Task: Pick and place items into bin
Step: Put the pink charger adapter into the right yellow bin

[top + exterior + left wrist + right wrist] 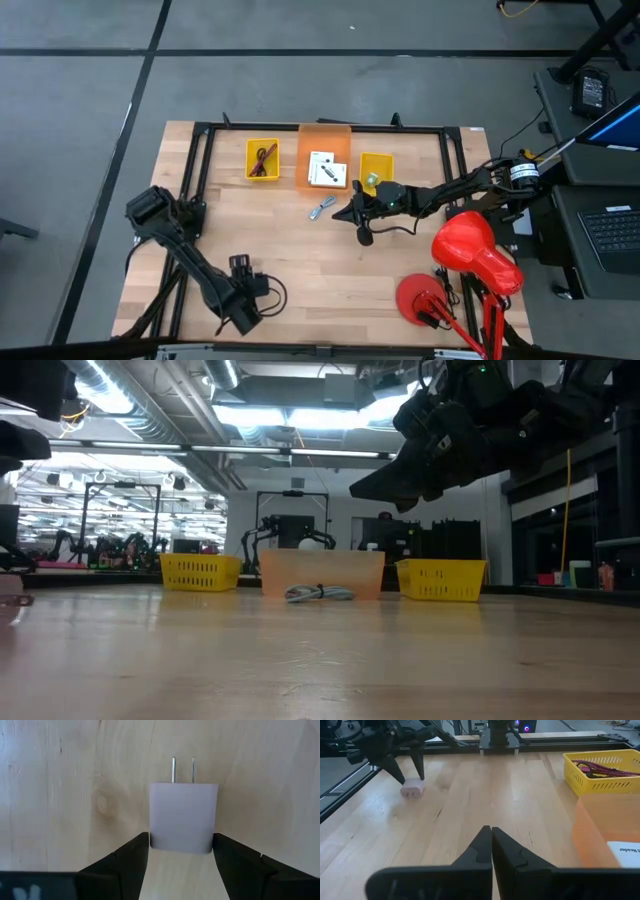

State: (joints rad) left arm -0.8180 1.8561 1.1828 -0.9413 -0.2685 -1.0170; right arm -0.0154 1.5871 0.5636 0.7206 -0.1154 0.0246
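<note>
Left gripper low over the bare pale wooden tabletop near its front edge, fingers spread wide, one on each side of a small white plastic wall charger plug with two metal prongs; the fingers flank the plug's rear corners, contact not certain. Plug lies flat, prongs pointing away from the gripper. Right gripper held above mid-table, fingers pressed together, nothing between them. Just beside it, toward the left arm, a blue-grey coiled cable lies loose on the wood. Beyond the right gripper, along the far edge: translucent orange plastic bin holding two white cards with black print; yellow mesh basket with a maroon cord in it; second yellow mesh basket with a small greenish item, too small to identify.
</note>
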